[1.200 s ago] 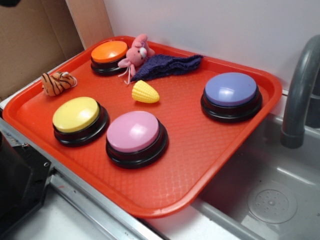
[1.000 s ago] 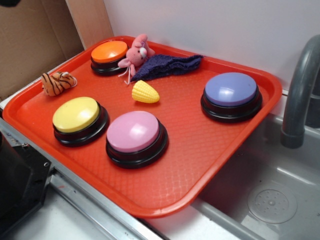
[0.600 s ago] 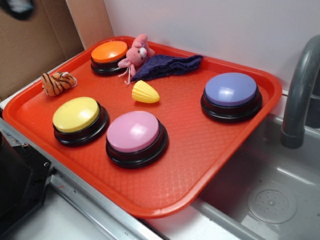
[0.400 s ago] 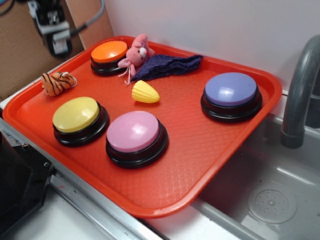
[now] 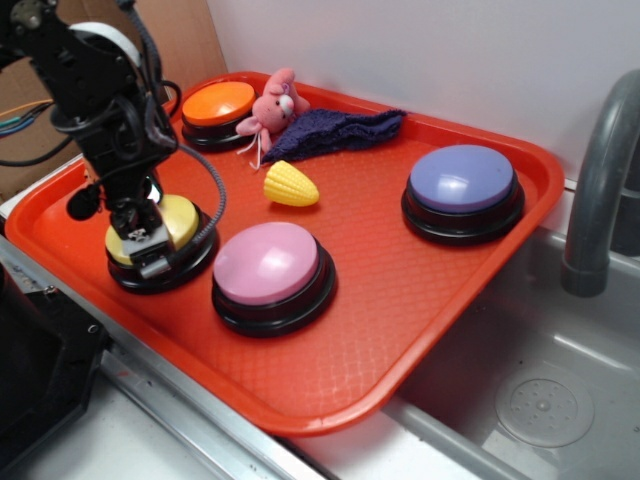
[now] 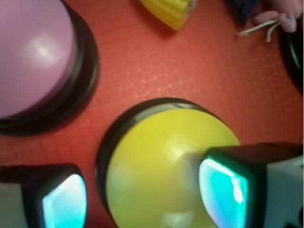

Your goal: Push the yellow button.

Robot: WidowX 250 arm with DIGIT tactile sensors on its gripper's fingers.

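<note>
Yellow button point(image 5: 185, 222): pale dome, black base, upright.

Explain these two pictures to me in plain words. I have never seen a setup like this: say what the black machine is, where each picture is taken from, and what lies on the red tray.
The black machine is a robot arm; its gripper sits over the yellow button, fingers apart, holding nothing. One picture is from a camera beside the tray; the other looks down from the arm's wrist, past its fingers. On the tray also lie a pink button, purple button, orange button, toy corn, pink plush and dark cloth.
</note>
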